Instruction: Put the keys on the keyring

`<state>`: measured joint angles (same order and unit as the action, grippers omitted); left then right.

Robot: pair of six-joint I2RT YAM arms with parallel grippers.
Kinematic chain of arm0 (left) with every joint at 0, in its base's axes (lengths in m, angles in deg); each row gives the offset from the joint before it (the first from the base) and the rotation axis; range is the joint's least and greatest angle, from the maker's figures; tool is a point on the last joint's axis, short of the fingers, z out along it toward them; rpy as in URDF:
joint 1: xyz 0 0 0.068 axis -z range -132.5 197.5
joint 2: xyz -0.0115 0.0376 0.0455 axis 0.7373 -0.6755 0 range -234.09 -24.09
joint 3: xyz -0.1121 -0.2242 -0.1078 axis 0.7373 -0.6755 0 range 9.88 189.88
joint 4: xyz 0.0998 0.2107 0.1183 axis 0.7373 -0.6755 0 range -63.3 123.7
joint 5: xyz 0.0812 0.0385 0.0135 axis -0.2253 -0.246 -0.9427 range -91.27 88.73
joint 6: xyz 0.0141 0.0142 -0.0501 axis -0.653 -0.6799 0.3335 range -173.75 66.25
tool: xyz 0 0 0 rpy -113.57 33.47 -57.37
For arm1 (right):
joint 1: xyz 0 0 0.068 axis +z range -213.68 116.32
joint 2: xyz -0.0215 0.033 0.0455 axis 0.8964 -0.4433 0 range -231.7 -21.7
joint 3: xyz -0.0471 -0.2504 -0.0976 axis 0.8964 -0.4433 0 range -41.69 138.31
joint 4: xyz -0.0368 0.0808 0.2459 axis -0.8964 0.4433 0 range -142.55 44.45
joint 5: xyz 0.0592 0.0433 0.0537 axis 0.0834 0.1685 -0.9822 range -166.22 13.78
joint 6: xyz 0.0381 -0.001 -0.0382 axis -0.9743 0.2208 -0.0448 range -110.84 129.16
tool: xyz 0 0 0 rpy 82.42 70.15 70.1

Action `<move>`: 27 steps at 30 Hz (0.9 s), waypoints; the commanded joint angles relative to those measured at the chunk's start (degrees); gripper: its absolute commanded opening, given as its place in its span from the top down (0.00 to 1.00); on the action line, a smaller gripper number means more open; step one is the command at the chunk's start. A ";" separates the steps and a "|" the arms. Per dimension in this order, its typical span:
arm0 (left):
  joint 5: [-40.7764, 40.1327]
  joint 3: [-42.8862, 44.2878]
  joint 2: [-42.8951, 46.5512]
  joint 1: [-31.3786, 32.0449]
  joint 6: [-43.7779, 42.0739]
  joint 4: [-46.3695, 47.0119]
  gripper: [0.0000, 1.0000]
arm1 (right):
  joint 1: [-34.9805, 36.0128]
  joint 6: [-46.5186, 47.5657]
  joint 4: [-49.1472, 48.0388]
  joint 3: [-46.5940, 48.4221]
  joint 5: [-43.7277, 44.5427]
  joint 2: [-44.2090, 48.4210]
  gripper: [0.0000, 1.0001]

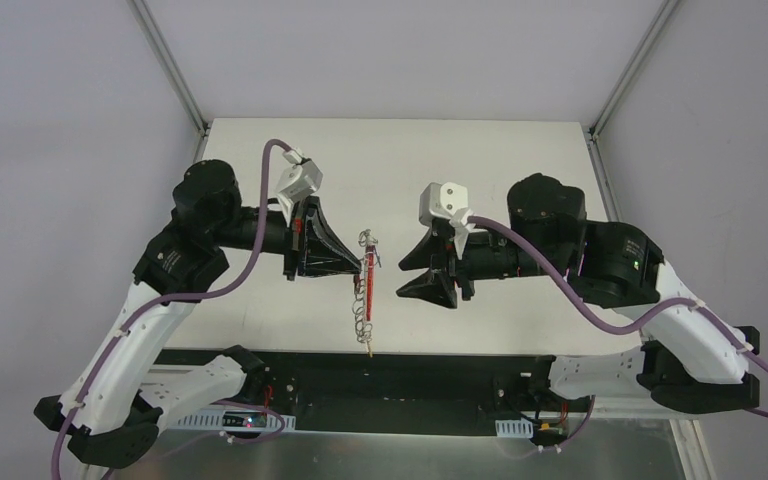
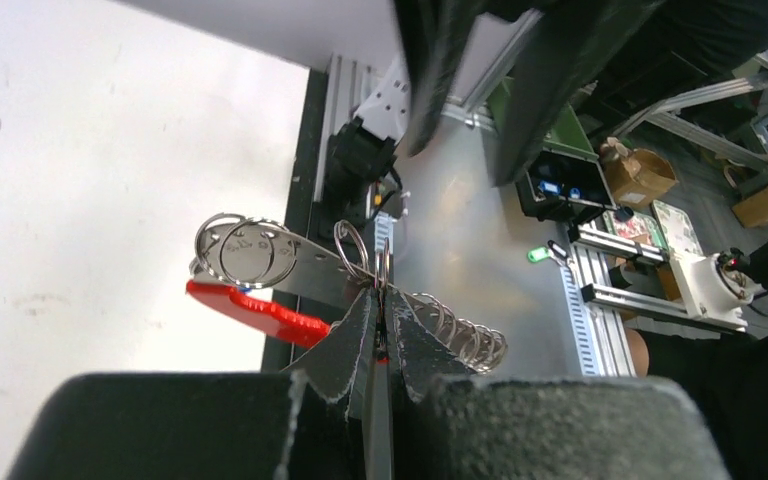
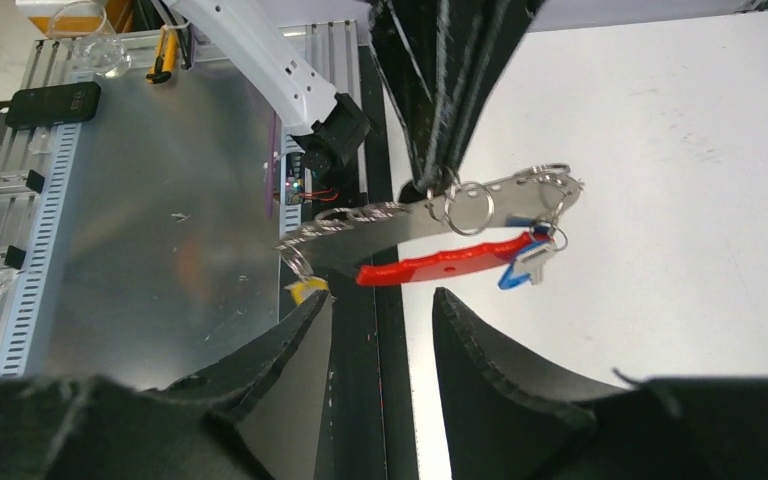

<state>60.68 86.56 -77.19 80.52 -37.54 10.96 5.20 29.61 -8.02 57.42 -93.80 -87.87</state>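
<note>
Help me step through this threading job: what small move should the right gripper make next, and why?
Probably draw the right gripper back a little. It is open and empty close to the keyring, which the shut left gripper holds in the air, and the blue key already seems to hang from it.

Bright, even light; foreground out of focus.

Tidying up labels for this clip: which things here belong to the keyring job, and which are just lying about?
Job: keyring, blue-headed key, left gripper shut on it, right gripper open.
Lying about: black device, glass beaker, cardboard box.
</note>
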 commanded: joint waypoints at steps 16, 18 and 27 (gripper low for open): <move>-11.54 1.92 0.86 2.95 -19.58 -18.64 1.00 | -7.49 -0.46 11.68 21.49 -16.32 -16.87 0.61; -11.86 1.89 1.60 3.22 -20.48 -19.03 1.00 | -7.86 -0.94 11.15 21.94 -18.20 -17.67 0.61; -11.39 1.69 2.83 4.23 -23.37 -19.18 1.00 | -8.91 -2.70 9.54 21.99 -26.00 -20.82 0.61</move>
<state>48.99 86.56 -75.27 83.97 -58.09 -9.19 -3.33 28.38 3.39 77.38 -114.04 -107.78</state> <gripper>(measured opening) 0.008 0.392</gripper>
